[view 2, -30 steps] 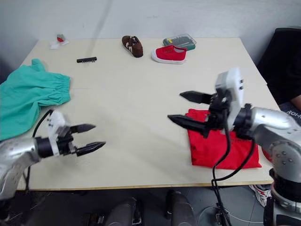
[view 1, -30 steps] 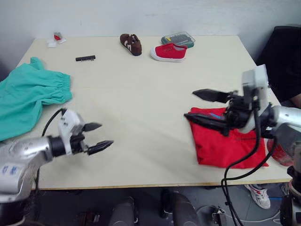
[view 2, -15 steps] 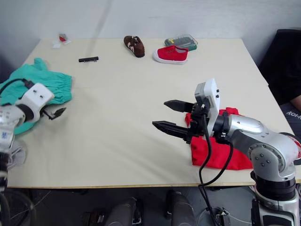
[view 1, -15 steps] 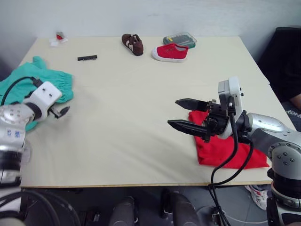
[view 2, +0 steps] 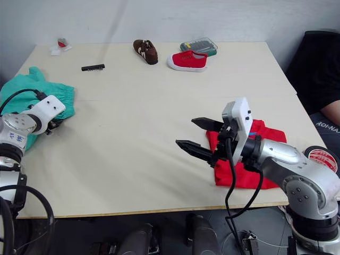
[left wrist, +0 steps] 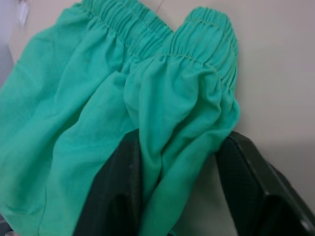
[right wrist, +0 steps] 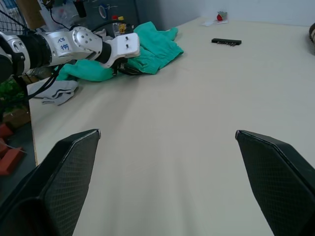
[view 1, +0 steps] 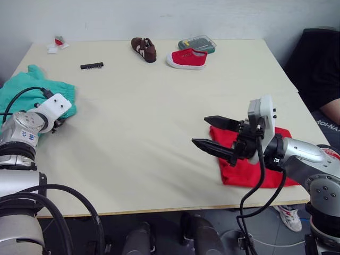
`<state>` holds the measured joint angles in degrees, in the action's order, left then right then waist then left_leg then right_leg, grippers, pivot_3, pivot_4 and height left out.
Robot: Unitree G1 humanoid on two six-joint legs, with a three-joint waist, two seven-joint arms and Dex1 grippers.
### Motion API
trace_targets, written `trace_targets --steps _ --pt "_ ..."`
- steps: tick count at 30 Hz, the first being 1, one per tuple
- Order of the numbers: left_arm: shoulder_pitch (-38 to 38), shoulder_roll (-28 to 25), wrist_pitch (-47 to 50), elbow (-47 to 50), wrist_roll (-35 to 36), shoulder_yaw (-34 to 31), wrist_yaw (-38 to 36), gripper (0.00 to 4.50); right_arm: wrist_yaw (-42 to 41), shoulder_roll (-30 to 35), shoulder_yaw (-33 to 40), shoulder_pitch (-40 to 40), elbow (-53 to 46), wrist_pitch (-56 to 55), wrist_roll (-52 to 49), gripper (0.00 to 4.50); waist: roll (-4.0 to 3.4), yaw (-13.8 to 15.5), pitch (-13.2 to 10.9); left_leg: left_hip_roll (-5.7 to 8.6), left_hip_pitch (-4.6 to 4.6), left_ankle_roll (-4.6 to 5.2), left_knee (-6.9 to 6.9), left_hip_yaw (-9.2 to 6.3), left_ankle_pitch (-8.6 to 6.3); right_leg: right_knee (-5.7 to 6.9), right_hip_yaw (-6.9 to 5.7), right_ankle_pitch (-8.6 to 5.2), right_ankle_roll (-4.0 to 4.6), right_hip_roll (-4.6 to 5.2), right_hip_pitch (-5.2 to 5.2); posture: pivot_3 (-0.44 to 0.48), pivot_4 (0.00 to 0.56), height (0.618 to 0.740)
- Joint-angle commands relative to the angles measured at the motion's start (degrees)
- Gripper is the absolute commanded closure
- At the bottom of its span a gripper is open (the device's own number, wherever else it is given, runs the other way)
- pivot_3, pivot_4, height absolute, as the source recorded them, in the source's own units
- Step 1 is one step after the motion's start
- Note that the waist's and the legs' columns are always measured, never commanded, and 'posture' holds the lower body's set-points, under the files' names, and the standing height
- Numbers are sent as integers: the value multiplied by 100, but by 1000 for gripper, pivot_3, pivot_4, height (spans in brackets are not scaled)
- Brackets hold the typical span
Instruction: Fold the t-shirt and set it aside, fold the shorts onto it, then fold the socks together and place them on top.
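The teal-green shorts (view 1: 24, 93) lie bunched at the far left edge of the pale surface (view 1: 154, 117), at mid-height of the head view. The left gripper (left wrist: 179, 189) sits at their right-hand edge; in the left wrist view its jaws stand apart with a gathered fold of the green cloth lying between the two black fingers (left wrist: 118, 196), the elastic waist running beyond them. Whether the fingers press the cloth cannot be told.

The red t-shirt (view 1: 249, 162) lies folded at the lower right of the head view, near the surface's front edge. The right gripper (view 1: 212, 135) hangs over the surface just left of it, jaws spread wide and holding nothing; the shirt lies behind the fingertips, under the wrist rather than between the jaws.

In the right wrist view a grey sock (right wrist: 59, 92) lies at the left, just beside the shorts.

Along the back of the surface, in the upper middle of the head view, stand a brown shoe (view 1: 144, 48), a red canvas shoe (view 1: 186, 58) and a clear case (view 1: 197, 43). A small black comb-like bar (view 1: 92, 66) lies to the upper left.
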<state>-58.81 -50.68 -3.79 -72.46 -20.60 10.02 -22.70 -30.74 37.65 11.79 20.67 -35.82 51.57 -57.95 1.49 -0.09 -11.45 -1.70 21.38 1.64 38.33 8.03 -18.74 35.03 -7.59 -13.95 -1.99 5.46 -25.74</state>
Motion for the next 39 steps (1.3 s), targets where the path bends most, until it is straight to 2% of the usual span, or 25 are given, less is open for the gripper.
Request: trace_targets --steps 1,4,6,9,11,13,17,22,25,28,31,34,35,38,39 --pt "-210 -31 -42 11 69 -113 -19 3585 -7 138 191 -79 -241 -165 -68 0 3 3 1 0 0 0 1 0 0 2 0 0 0 1 0 0 150 740" --pt "-221 30 -31 44 264 -265 -275 4481 -108 261 155 -149 -257 -247 27 0 3 4 1 0 0 0 6 0 0 5 -1 0 0 2 0 0 150 740" --pt "-220 95 -36 137 463 -405 -596 4481 -194 346 95 -204 -300 -298 85 0 4 3 2 1 0 1 9 1 0 6 0 0 0 3 0 0 150 740" --pt "-120 428 67 769 1068 -694 -1718 4481 -353 473 -90 -379 -469 -400 247 0 5 29 2 0 0 1 11 2 -1 7 0 0 0 2 0 0 150 740" --pt "143 647 443 1613 1436 -744 -2492 4481 -415 525 -122 -439 -494 -448 299 0 6 65 2 -1 10 1 30 -5 -1 11 -7 0 0 2 0 0 150 740" --pt "735 851 1331 3244 1907 -584 -3381 4481 -447 603 -152 -455 -490 -446 347 0 5 51 2 -4 13 8 61 -2 -13 21 -1 0 0 3 2 0 150 740" --pt "1631 1226 2859 6014 2574 -158 -4088 4481 -773 939 -239 -673 -525 -563 667 0 6 14 2 2 12 22 82 7 -22 29 21 7 -12 8 6 0 150 740" --pt "2144 1565 3979 7936 3198 475 -4495 4481 -1133 1313 -291 -1092 -588 -866 1186 0 5 22 3 -2 5 16 85 7 -19 35 27 6 -13 1 8 0 150 740" --pt "2265 1943 4121 8162 3237 859 -4345 4481 -1228 1450 -321 -1369 -629 -1059 1544 0 1 14 5 -3 -10 11 84 12 -16 22 39 3 -13 -1 13 0 150 740" --pt "2181 2191 4345 8130 3293 934 -4161 3848 -1331 1563 -442 -1547 -625 -1303 1950 0 -1 71 6 -4 -20 5 81 8 -15 31 44 0 -9 -2 17 0 150 740" --pt "2114 2286 4666 8269 3587 732 -4118 2918 -1414 1558 -570 -1644 -600 -1507 2222 0 -1 109 6 -2 -19 6 83 8 -15 31 45 0 -10 -2 17 0 150 740" --pt "2052 2213 5183 8711 4455 80 -4307 2002 -1447 1490 -754 -1681 -589 -1704 2515 0 -1 110 6 -6 -19 6 83 7 -15 32 44 -1 -8 -3 16 0 150 740" --pt "2057 2028 5326 8892 4818 -236 -4493 1718 -1462 1474 -850 -1669 -579 -1777 2624 0 -1 103 6 -7 -20 6 83 7 -15 32 44 -1 -7 -3 16 0 150 740" --pt "2205 1319 5543 9138 5293 -772 -4804 1718 -1608 1520 -1126 -1680 -528 -2106 3006 0 -2 63 6 -9 -23 -1 83 7 -15 36 44 -5 -2 -4 15 0 150 740" --pt "2578 700 5160 9109 5068 -872 -5140 1718 -1705 1580 -1422 -1655 -420 -2479 3439 0 -3 46 6 -9 -26 -5 82 7 -13 38 43 -7 0 -4 15 0 150 740"
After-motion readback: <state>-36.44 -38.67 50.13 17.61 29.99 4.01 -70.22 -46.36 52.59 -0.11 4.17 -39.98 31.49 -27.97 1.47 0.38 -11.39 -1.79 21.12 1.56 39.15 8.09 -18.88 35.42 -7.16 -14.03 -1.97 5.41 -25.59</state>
